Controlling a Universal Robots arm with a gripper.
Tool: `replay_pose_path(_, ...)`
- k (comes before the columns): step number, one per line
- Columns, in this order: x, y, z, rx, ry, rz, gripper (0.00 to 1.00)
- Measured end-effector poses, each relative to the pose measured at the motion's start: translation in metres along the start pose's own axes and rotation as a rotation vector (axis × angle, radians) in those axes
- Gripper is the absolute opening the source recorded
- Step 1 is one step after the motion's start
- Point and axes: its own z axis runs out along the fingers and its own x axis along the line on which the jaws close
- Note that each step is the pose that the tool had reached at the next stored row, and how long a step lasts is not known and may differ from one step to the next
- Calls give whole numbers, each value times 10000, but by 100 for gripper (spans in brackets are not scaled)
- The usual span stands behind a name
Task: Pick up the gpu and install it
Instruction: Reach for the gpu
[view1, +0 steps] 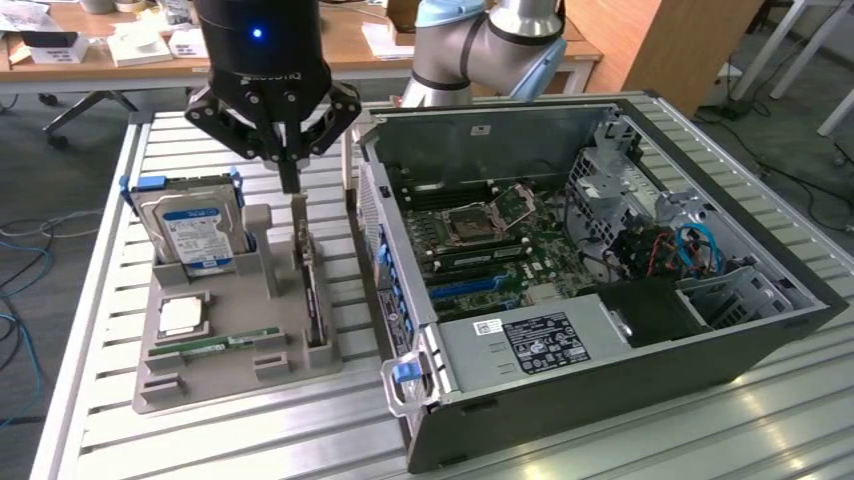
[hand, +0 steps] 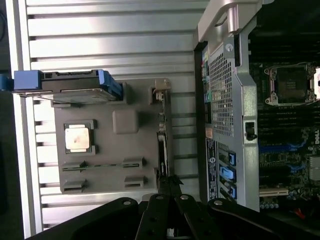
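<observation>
The fingers (view1: 288, 178) are pinched almost together just above the top edge of the gpu (view1: 310, 285). It stands on edge directly below them in a slot of the grey holder (view1: 227, 365). On one side of the fingers is the hard drive (view1: 194, 232), on the other the open computer case (view1: 587, 230). Everything rests on the slatted surface (view1: 667, 440).
</observation>
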Motion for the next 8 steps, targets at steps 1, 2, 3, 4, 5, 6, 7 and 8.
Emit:
replay_pose_path(1, 0, -13, 0, 0, 0, 0, 11)
replay_pose_path(2, 1, -26, -1, -1, -1, 0, 11)
replay_pose_path(3, 1, -39, -1, 0, 0, 0, 11)
replay_pose_path(4, 1, -51, -2, 0, 0, 0, 11)
replay_pose_path(5, 1, -63, -2, 0, 0, 0, 11)
replay_pose_path(6, 1, -75, -3, 0, 0, 0, 11)
replay_pose_path(7, 2, -86, -3, 0, 0, 0, 11)
replay_pose_path(8, 2, -94, -3, 0, 0, 0, 11)
